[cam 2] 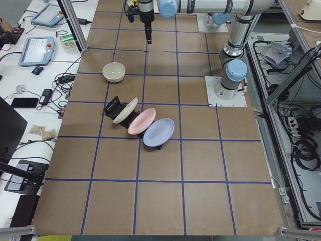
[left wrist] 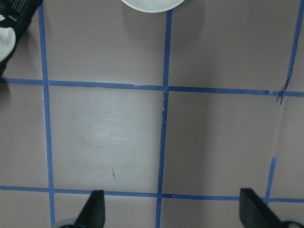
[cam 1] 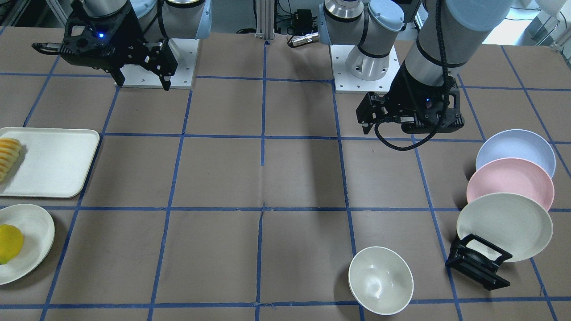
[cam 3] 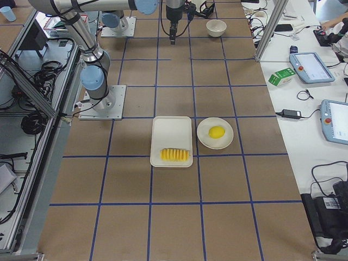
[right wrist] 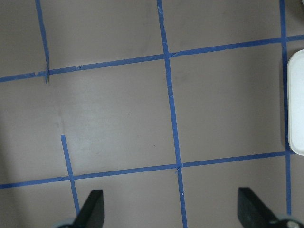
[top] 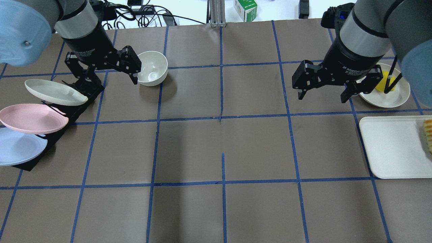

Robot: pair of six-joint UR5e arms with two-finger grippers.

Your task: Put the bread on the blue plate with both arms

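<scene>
The bread [cam 1: 9, 157] lies at the end of a white tray [cam 1: 58, 162]; it also shows in the overhead view [top: 428, 135] and the exterior right view [cam 3: 175, 154]. The blue plate [cam 1: 515, 150] stands tilted in a black rack [cam 1: 479, 264], behind a pink plate [cam 1: 511, 183] and a cream plate [cam 1: 504, 225]; it also shows in the overhead view [top: 18, 147]. My left gripper [top: 104, 77] is open and empty, raised near the rack. My right gripper [top: 321, 99] is open and empty, raised to the left of the tray [top: 391, 148].
A white bowl [top: 152, 68] stands in front of my left gripper. A yellow lemon-like fruit [top: 384, 83] sits on a cream plate [top: 398, 96] beyond the tray. The wrist views show open fingers [left wrist: 92, 211] [right wrist: 90, 211] above brown, blue-taped table.
</scene>
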